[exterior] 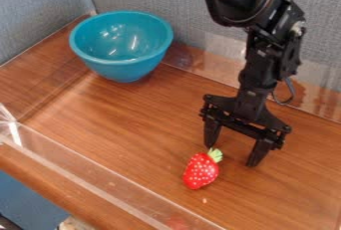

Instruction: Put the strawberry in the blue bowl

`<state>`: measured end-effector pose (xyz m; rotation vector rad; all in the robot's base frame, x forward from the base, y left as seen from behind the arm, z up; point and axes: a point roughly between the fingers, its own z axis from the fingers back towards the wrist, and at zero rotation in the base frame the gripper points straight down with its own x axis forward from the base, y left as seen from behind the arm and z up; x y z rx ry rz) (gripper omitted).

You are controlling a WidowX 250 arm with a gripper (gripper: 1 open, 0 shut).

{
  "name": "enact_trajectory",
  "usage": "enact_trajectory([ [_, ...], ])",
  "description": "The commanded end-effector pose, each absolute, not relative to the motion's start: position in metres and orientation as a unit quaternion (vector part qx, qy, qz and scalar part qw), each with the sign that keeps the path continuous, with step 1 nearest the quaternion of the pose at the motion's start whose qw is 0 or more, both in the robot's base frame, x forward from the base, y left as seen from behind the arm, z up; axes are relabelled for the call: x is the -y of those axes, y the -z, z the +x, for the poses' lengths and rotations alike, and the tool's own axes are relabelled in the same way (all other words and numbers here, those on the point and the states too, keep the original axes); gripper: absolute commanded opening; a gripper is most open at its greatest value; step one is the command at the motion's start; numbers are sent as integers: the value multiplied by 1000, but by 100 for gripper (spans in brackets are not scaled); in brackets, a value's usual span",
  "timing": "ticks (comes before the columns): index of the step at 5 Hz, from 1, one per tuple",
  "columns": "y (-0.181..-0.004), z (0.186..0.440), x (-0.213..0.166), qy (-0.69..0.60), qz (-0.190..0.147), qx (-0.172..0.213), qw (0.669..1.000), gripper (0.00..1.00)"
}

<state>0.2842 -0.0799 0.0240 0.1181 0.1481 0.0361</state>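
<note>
The strawberry lies on the wooden table near its front edge, red and glossy, with its green cap pointing up and to the right. My gripper hangs just above and to the right of it, pointing almost straight down. Its black fingers are spread open with nothing between them, the left fingertip close to the green cap. The blue bowl stands upright and empty at the back left of the table, well apart from both.
The wooden table has a low clear rim along its left and front edges. A grey wall panel rises behind the bowl. The arm's black links reach in from the top right.
</note>
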Motion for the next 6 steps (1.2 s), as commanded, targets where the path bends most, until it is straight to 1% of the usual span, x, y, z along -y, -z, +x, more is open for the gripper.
enact_trajectory([
  [1, -13, 279, 70, -29, 67, -108, 991, 100],
  [6, -8, 274, 67, -36, 71, -156, 985, 100],
])
